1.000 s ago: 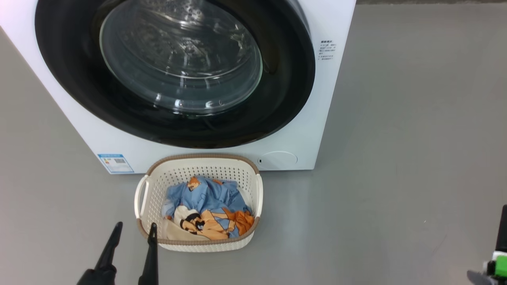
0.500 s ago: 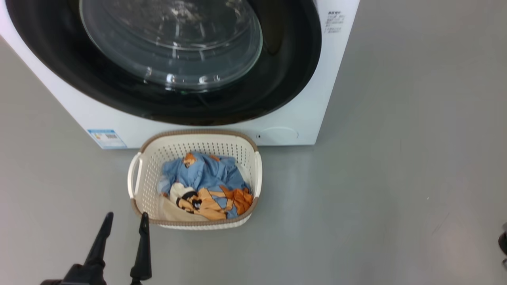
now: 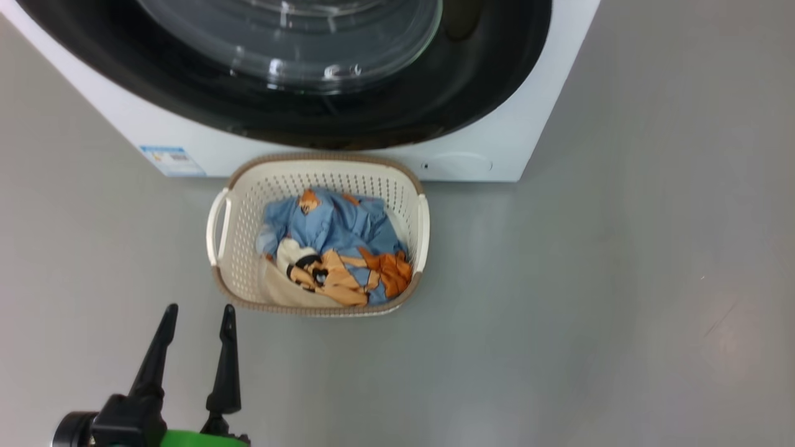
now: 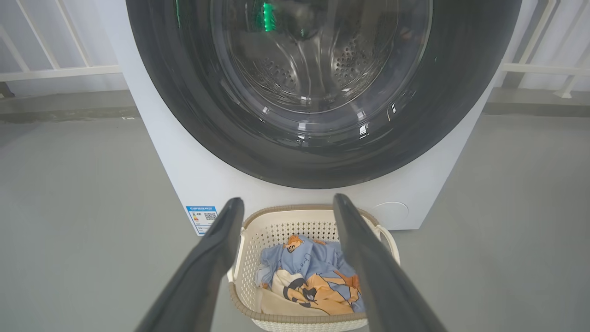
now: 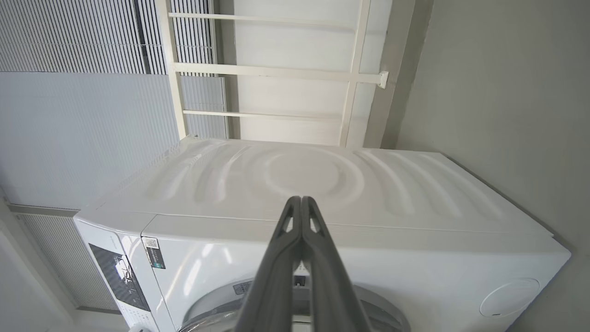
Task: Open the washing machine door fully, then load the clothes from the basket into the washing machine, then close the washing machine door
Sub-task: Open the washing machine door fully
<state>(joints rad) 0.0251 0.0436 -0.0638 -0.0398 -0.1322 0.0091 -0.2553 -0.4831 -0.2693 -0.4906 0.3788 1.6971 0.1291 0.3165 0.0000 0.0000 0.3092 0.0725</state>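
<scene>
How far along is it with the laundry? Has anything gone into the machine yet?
Done: nothing yet. The washing machine door looks shut on the washing machine, and the clothes all lie in the basket. In hand: the left gripper hangs open and empty just short of the basket; the right gripper is shut, aimed at the machine. Left: open the door, load the clothes, close it.

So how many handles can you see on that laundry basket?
2. The left handle is on the basket at its left end, the right handle at its right end. The clothes hide neither.
</scene>
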